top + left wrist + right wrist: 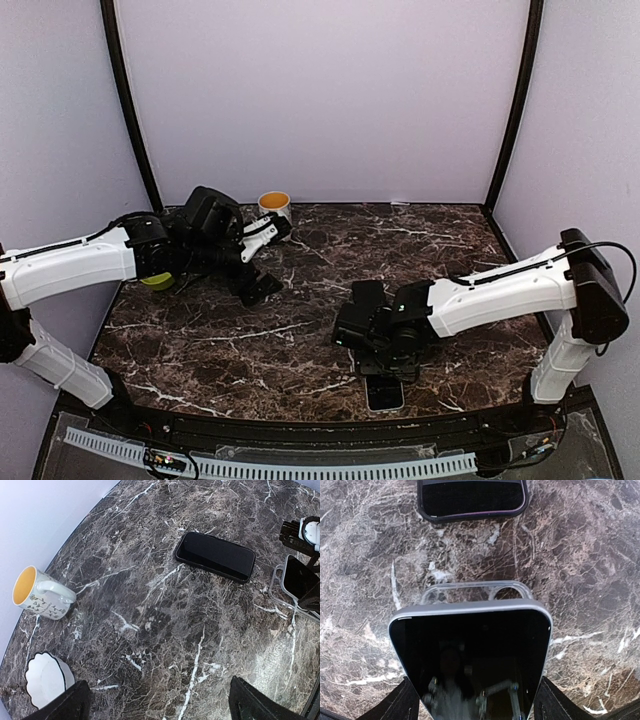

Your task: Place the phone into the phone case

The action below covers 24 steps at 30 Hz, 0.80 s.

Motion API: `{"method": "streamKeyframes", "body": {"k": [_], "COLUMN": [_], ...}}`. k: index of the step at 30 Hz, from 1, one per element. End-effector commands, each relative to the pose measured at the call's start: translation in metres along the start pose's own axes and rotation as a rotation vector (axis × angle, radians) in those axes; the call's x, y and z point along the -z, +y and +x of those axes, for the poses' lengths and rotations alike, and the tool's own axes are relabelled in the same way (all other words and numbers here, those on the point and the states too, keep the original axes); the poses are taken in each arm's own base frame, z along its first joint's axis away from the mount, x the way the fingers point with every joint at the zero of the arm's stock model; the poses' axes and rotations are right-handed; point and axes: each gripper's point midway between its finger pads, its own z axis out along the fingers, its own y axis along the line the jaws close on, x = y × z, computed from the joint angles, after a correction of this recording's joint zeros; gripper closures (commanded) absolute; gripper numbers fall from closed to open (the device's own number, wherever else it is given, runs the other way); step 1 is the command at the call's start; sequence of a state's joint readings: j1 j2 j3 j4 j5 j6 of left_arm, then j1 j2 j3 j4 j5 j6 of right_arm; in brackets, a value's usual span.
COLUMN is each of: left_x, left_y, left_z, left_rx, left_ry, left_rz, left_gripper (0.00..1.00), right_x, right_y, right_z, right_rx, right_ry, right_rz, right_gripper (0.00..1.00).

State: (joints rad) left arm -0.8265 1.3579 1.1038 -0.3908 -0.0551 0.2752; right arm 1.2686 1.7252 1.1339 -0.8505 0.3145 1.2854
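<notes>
Over the phone case (470,591), right gripper (472,700) clasps the phone (470,650); left gripper (160,702) spread, empty

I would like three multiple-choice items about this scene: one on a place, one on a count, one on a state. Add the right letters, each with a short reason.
1. Where is the silver-edged phone?
A. At the far edge, by the wall
B. Partly over the clear phone case, between the fingers of the right tool
C. On top of the other phone

2. How many phones are in view?
A. One
B. Two
C. Three

3. In what state is the left tool?
A. Open, holding nothing
B. Shut on a phone
C. Shut, holding nothing

Answers:
1 B: the right wrist view shows the case's end just beyond the phone and a finger at each side.
2 B: there is the silver-edged phone, and the black phone lying flat apart from it.
3 A: its two fingers stand wide apart with nothing between them.
</notes>
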Motion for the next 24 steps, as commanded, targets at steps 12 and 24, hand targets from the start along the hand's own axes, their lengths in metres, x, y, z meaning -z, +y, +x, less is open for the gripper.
{"method": "streamKeyframes", "body": {"k": [12,24], "left_x": [-0.005,-0.006], "left_y": [0.002,0.002], "left_z": [0.009,0.01], "left_rx": [-0.003,-0.005], "left_ry": [0.026,0.029], "left_rz": [-0.015,-0.011], "left_gripper": [0.01,0.01], "right_x": [-0.004,-0.017], "right_y": [0.005,0.003], "right_z": [-0.002,0.009], "right_rx": [-0.001,0.054], "right_ry": [-0.033,0.001], "right_rz": [0.018,0.036], "right_gripper": [1.0,0.57]}}
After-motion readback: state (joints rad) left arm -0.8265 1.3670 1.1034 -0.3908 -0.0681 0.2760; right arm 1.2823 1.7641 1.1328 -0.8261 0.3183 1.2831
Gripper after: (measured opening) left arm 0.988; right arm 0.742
